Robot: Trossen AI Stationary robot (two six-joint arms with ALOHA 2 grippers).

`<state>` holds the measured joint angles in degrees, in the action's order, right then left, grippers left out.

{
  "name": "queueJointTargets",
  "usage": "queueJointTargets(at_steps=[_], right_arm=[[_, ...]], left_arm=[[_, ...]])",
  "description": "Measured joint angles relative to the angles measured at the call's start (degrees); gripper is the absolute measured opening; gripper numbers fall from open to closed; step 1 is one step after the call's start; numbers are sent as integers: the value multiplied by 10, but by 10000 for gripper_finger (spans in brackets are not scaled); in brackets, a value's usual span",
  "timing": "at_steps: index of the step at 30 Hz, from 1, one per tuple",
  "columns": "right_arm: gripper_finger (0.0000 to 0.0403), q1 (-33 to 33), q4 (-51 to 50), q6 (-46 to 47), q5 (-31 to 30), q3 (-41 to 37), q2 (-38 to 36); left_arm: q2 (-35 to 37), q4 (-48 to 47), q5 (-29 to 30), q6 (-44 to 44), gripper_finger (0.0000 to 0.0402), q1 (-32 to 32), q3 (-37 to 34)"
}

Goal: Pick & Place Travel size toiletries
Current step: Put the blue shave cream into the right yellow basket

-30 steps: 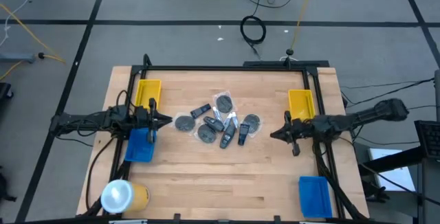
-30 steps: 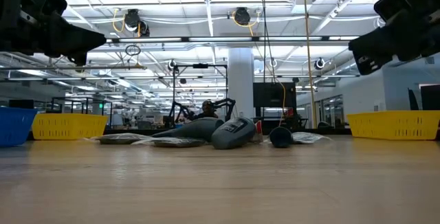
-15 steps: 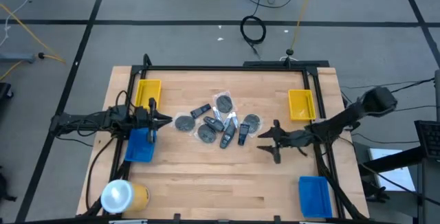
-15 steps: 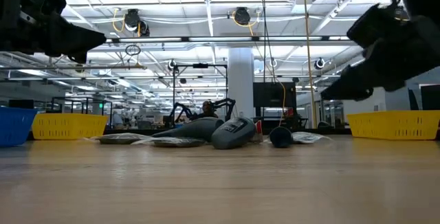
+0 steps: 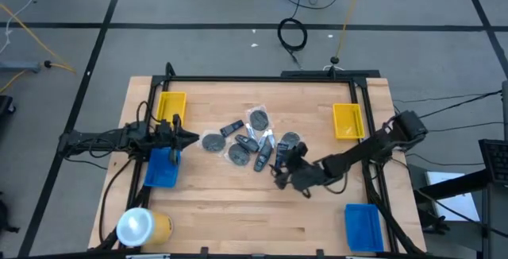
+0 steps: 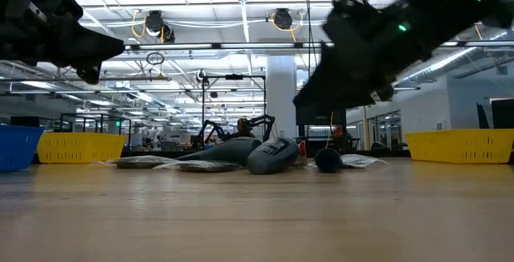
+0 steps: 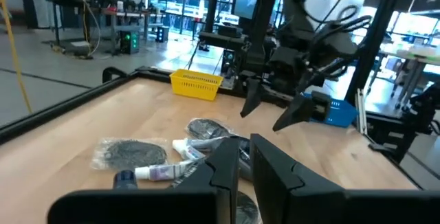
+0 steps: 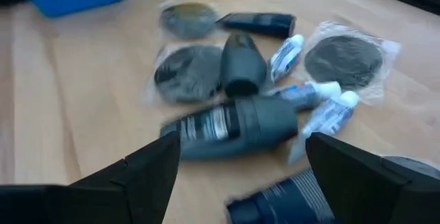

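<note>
Nearest the front edge of the tabletop, a blue tray sits at the right corner and a big yellow cylinder with a white top at the left; nothing can be seen in that tray.

Farther in, the right gripper hangs just over the near right side of the pile, its jaws spread wide and holding nothing. In its own wrist view the two dark fingers frame a dark bottle lying on its side, with pale tubes and grey discs in clear wrappers beyond it.

The toiletries lie bunched together in the middle of the tabletop, none of them lifted. To the left, right by the pile as seen from above, the left gripper waits with its jaws closed and empty, beside a second blue tray.

Farthest back stand two yellow trays, one at left and one at right; both look empty from above.

Judging by this, the sorting has barely begun: every item seen is in the heap, and the right arm seems about to make a pick, likely the dark bottle. All the picking and placing appears to remain.
</note>
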<state>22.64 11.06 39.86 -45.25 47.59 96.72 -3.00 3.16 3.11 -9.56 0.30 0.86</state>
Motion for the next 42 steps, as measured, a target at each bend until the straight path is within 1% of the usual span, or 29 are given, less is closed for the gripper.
queueJointTargets(at_steps=[2,4,7,10,15,17,19,24,30,33,35,38,42], right_arm=[[308,1,-67,43,-12,37,16],[303,1,-130,91,-16,67,33],[291,-2,-207,183,-14,94,51],[279,-6,-261,242,-11,105,71],[259,-16,-330,310,-2,106,74],[253,-22,-332,323,9,106,74],[250,-26,-313,324,19,106,74],[249,-26,-243,292,33,106,86],[244,-32,-243,321,31,107,105],[239,-35,-236,313,63,107,117],[233,-34,-242,309,72,107,123],[220,-35,-250,288,91,107,121],[191,-35,-261,275,91,107,121]], left_arm=[[0,0,4,0,37,0,0],[0,0,21,-12,37,0,0],[-3,1,38,-41,37,-1,0],[-7,1,40,-38,37,-1,0],[-30,1,61,-14,37,-1,0],[-41,0,64,-8,37,-1,0],[-52,4,65,-5,37,-1,0],[-78,24,64,-1,37,-1,0],[-115,37,59,-2,37,-1,0],[-134,40,59,-2,37,-1,0],[-147,50,59,-6,37,-1,0],[-164,65,59,-9,37,-1,0],[-186,80,59,-11,37,-1,0]])
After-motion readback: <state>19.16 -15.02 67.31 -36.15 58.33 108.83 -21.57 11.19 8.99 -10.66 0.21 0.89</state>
